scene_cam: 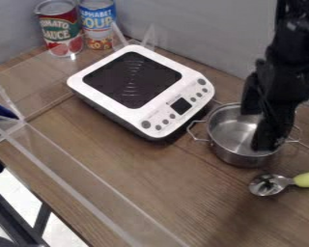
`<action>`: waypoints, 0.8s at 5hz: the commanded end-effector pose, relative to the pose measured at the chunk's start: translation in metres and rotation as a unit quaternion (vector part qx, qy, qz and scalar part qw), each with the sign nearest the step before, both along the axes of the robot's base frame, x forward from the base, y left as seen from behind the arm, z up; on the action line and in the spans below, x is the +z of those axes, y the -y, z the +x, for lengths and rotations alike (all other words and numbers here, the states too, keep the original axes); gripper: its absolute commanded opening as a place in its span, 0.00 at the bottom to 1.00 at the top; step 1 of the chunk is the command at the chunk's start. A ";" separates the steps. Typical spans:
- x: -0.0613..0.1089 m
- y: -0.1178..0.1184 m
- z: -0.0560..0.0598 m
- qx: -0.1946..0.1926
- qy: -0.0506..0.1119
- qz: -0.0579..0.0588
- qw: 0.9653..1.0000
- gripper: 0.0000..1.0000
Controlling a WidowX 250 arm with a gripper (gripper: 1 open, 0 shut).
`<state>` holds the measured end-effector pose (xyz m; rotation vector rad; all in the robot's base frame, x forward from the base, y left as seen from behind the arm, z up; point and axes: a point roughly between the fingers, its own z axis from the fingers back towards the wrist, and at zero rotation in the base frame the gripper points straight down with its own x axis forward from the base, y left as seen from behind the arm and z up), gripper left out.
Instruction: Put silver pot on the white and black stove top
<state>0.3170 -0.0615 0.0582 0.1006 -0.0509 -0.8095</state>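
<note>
The silver pot (238,136) stands on the wooden table just right of the white and black stove top (140,85), its left loop handle near the stove's front corner. My black gripper (265,130) points down over the right half of the pot. It is open, its fingers (270,138) spread, and one reaches down inside the pot. The gripper hides part of the pot's right rim. The stove's black glass top is bare.
A metal spoon with a yellow-green handle (286,181) lies in front of the pot. Two cans (61,27) (99,21) stand at the back left by the wall. A clear plastic barrier (42,135) runs along the left front, with a blue object (0,118) behind it.
</note>
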 end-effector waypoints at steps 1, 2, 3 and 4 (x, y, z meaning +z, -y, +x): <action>-0.004 0.009 0.001 -0.029 0.014 -0.005 0.999 1.00; -0.012 0.011 0.001 -0.037 0.012 -0.005 0.999 1.00; -0.012 0.012 0.003 -0.040 0.008 -0.004 0.999 1.00; -0.012 0.013 0.004 -0.041 0.004 -0.004 0.999 1.00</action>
